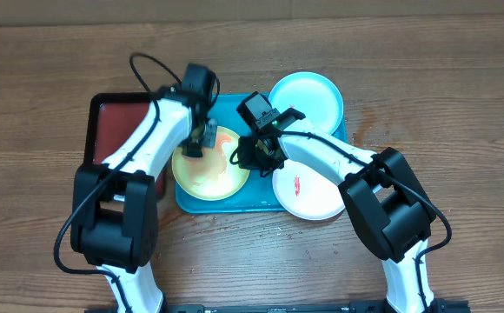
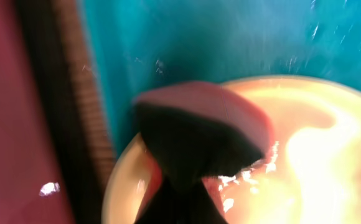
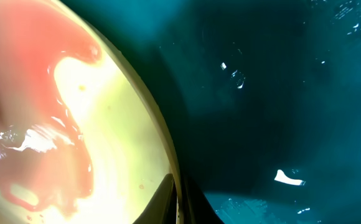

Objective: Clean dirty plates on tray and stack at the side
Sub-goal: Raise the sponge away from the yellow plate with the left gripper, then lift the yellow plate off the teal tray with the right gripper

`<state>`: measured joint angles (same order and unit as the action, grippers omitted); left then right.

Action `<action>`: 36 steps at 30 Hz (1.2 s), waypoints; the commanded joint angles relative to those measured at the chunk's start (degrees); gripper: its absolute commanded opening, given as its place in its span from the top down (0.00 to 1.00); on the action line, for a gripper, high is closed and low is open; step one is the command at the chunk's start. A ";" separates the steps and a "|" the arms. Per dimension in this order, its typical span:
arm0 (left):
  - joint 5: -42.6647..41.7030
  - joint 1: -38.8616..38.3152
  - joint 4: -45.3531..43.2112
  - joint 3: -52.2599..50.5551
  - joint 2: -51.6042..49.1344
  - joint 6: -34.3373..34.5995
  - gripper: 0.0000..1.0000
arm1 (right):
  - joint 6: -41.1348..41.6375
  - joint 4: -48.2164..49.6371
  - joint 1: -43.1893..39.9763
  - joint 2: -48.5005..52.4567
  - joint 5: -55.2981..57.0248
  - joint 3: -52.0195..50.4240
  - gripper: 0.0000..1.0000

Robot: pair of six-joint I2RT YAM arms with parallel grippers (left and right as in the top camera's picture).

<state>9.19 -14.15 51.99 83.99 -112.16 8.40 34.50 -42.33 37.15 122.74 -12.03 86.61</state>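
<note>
The yellow-green plate (image 1: 208, 169) lies at the left end of the turquoise tray (image 1: 232, 106), wet with a smeared red stain. My left gripper (image 1: 198, 143) is shut on a dark sponge (image 2: 199, 130) held above that plate (image 2: 317, 162). My right gripper (image 1: 250, 156) is shut on the plate's right rim; in the right wrist view the gripper (image 3: 177, 202) pinches the rim of the plate (image 3: 106, 112). The pale cyan plate (image 1: 308, 100) sits at the tray's far right corner. The white plate (image 1: 308, 187), marked with a small red smear, overhangs the near right corner.
A black tray with a red inside (image 1: 113, 122) stands right beside the turquoise tray's left edge. Bare wooden table surrounds both trays. Only my right arm reaches over the middle of the turquoise tray (image 3: 280, 93).
</note>
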 commanded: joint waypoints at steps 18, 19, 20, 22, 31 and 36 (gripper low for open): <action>-7.80 1.79 25.31 33.55 -0.04 3.65 0.96 | -7.58 -11.08 0.72 -4.13 7.02 4.31 0.96; -7.80 1.77 25.05 33.05 -0.04 3.67 0.96 | -7.58 -12.11 0.74 -4.96 8.55 4.70 0.96; -7.78 1.77 24.92 32.68 -0.04 3.67 0.96 | -7.58 -13.22 0.79 -5.84 10.01 5.05 0.96; -7.76 1.84 24.90 31.95 -0.04 3.65 0.96 | -7.56 -15.30 0.85 -7.82 13.22 5.33 0.96; -7.82 1.64 23.63 28.46 -0.04 4.39 0.96 | -7.30 -19.02 0.90 -15.93 23.50 5.35 0.96; -7.96 1.77 23.76 27.74 -0.04 4.96 0.96 | -7.32 -19.67 0.90 -18.01 24.90 5.35 0.96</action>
<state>2.09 -12.64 75.72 111.85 -112.62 12.10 27.22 -61.82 37.65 107.18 9.87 90.21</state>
